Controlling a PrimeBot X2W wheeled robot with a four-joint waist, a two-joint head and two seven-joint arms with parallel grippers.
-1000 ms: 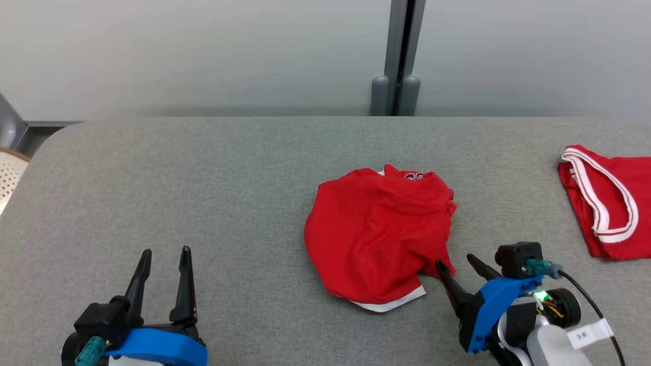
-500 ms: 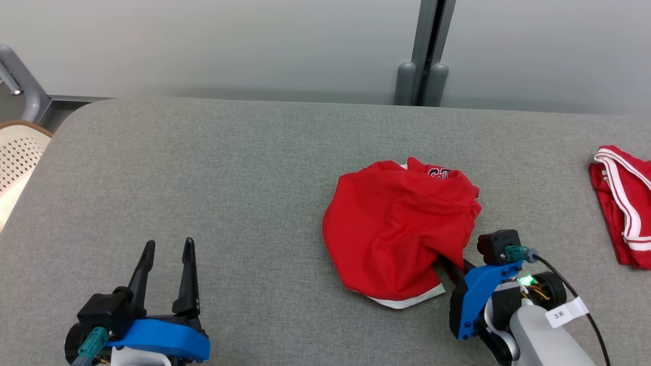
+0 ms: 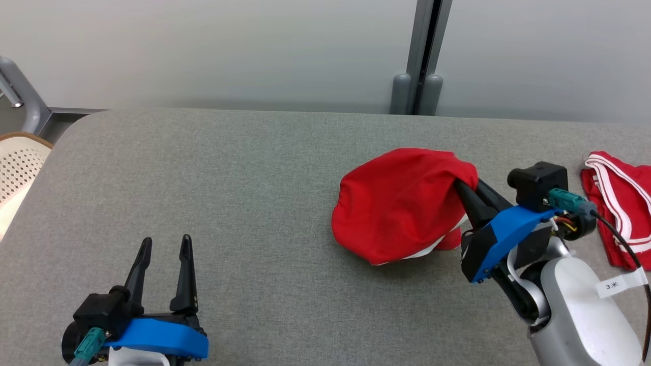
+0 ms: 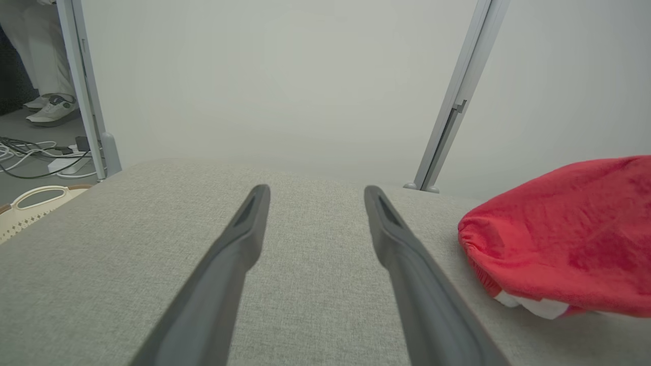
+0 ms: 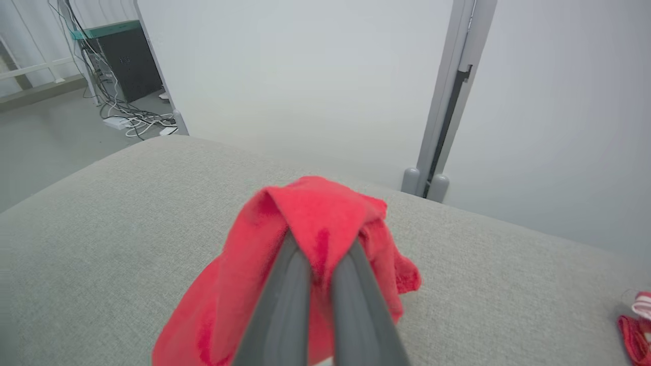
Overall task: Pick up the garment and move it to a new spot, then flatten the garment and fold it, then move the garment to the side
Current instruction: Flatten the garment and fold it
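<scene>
The right hand is clenching a fold of the red garment, its two dark fingers pressed together with cloth pinched between them and draping over their tips. The pinch sits at the bundle's top so that the rest is hanging down in a loose mound, judged ready for carrying to a new spot. The garment is hanging over the right half of the grey desk, about midway between the far and near edges; whether its white-trimmed hem is touching the desk is unclear. The left hand is resting released, fingers apart, by the near edge toward the left corner, probably waiting for the flattening. A second red garment with white stripes is lying at the right edge. A white tag on the right forearm is showing a "3" and a mark too small to read.
</scene>
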